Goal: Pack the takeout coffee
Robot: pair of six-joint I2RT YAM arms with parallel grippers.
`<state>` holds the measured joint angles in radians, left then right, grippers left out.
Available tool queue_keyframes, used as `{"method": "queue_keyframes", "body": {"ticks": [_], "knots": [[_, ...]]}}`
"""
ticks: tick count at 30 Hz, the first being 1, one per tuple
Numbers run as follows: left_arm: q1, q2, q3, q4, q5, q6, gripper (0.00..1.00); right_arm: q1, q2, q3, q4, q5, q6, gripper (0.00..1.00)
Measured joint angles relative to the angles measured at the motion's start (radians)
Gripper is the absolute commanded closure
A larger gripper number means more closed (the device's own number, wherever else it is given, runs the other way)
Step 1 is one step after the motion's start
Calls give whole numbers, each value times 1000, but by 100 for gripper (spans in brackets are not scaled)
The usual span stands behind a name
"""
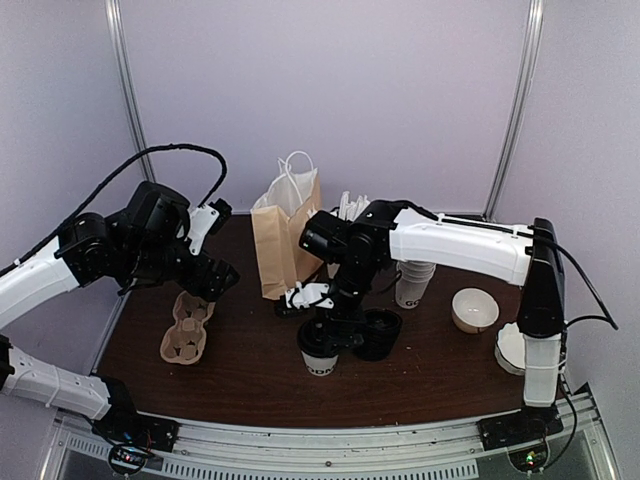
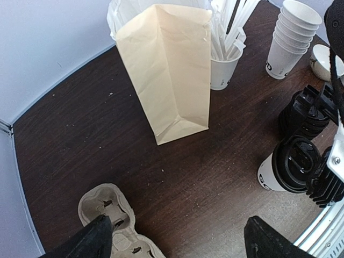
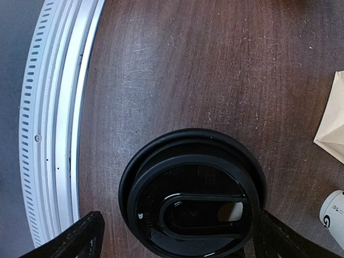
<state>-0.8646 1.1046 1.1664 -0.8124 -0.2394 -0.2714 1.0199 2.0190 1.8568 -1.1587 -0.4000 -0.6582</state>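
Note:
The takeout coffee (image 1: 320, 360) is a white cup with dark lettering and a black dome lid, standing upright at the table's front middle. My right gripper (image 1: 327, 335) hangs directly over it. In the right wrist view the lid (image 3: 193, 193) fills the space between my open fingers; the left fingertip (image 3: 75, 239) is apart from the rim and the right one is close beside it. My left gripper (image 1: 208, 277) is open and empty above the pulp cup carrier (image 1: 187, 328). In the left wrist view the coffee (image 2: 287, 166) shows at the right and the carrier (image 2: 107, 212) by my left fingertip.
A tan paper bag (image 1: 287, 240) stands upright behind the coffee. A stack of black lids (image 1: 381, 333) sits just right of it. Further back stand a stack of lidless cups (image 1: 414, 281) and a cup of white sticks (image 2: 223, 64). A bowl (image 1: 475, 309) lies at the right.

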Motion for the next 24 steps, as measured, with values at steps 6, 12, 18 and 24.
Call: {"method": "queue_keyframes", "body": {"ticks": [6,12,18,24], "knots": [[0,-1,-7,3,0,0,11,19,0,0,8,35,8,17],[0,-1,-7,3,0,0,11,30,0,0,21,42,18,27],[0,0,-6,3,-1,1,11,55,-3,-1,26,72,26,32],[2,2,15,0,-4,11,11,80,-51,-6,-18,49,26,31]]}}
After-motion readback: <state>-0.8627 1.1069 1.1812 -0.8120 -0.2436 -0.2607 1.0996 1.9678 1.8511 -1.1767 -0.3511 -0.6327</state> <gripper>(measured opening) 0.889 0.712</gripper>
